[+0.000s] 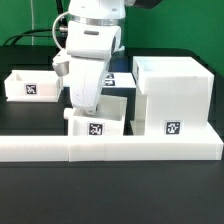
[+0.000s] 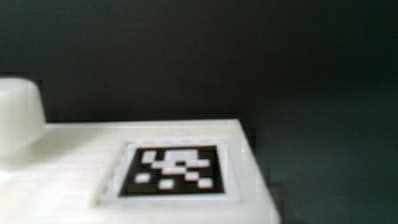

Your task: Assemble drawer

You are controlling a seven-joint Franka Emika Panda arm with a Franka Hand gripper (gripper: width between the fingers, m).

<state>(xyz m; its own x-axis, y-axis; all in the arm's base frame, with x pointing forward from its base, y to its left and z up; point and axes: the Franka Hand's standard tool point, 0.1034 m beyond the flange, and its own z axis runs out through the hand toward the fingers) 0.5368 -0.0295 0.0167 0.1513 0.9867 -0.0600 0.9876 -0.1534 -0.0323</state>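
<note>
Three white drawer parts show in the exterior view. The large cube-like housing (image 1: 170, 92) stands at the right, its tag facing front. One small tray (image 1: 28, 87) lies at the back left. A second small tray (image 1: 104, 119) sits in the middle against the low wall. My gripper (image 1: 80, 106) reaches down into this tray's left part, and its fingertips are hidden by the hand and the tray rim. The wrist view is blurred and very close: a white part's face with a tag (image 2: 175, 171) and a rounded white knob-like shape (image 2: 15, 112). No fingers show there.
The long low white L-shaped wall (image 1: 130, 150) runs along the front, with the middle tray and the housing against it. Part of the marker board (image 1: 122, 77) shows behind the arm. The table (image 1: 40, 120) is black.
</note>
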